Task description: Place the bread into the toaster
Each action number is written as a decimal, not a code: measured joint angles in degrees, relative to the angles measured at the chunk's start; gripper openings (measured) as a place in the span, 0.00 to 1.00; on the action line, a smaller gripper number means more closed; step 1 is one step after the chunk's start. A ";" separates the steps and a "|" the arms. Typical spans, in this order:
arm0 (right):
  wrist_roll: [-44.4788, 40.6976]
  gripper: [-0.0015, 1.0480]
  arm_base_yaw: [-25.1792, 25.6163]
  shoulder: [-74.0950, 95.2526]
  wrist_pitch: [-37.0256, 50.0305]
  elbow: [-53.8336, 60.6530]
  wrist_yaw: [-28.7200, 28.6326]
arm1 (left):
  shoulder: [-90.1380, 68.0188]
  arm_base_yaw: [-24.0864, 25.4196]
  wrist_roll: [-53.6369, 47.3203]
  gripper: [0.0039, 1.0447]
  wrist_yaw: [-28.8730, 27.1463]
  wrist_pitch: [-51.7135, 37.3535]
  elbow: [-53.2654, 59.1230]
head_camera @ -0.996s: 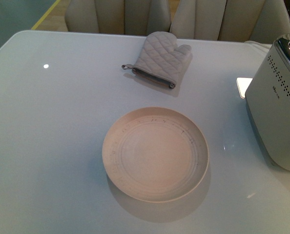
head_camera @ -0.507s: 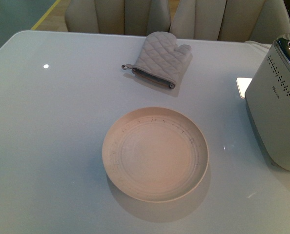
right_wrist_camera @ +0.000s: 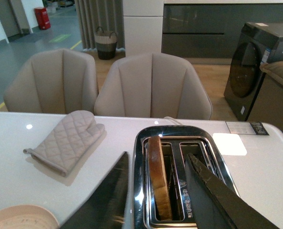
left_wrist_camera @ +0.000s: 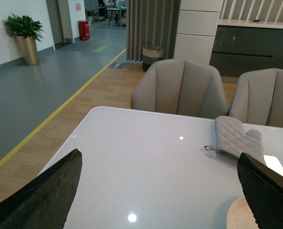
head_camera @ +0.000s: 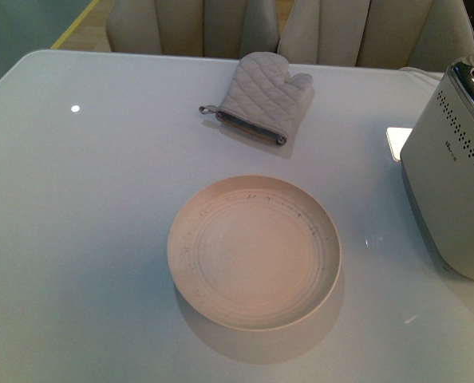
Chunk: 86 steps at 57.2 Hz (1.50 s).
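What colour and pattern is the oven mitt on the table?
The oven mitt is light grey with a quilted diamond pattern and darker cuff trim, clearest in the front view.

Round cream ceramic plate point(head_camera: 254, 252): shallow, faint concentric rings, empty, near the middle of the glossy pale grey table point(head_camera: 85, 239). Grey quilted fabric oven mitt point(head_camera: 262, 97): lying flat toward the table's far edge, well apart from the plate, hanging loop at its cuff. Beige upholstered chairs point(left_wrist_camera: 180, 88): two, drawn up at the far side. Potted green plant in a brass-coloured pot point(left_wrist_camera: 25, 39); woven basket point(left_wrist_camera: 153, 51); dark front-loading washing machine point(right_wrist_camera: 256, 62); red bin point(left_wrist_camera: 84, 30).
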State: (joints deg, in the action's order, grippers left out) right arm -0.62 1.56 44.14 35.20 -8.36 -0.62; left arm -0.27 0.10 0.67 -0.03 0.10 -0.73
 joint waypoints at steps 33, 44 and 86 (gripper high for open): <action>0.20 0.02 -1.36 -16.20 -9.16 6.80 0.63 | 0.00 0.00 0.00 0.93 0.02 0.00 0.00; 0.24 0.02 -1.36 -21.16 -12.24 7.34 0.63 | 0.00 0.00 -0.02 0.93 0.02 0.00 0.00; 0.24 0.02 -1.36 -38.51 -31.21 7.32 0.46 | 0.00 0.00 -0.02 0.93 0.02 0.00 0.00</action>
State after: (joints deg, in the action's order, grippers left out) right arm -0.38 0.21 5.63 3.99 -1.04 -0.16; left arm -0.27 0.10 0.64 -0.01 0.10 -0.73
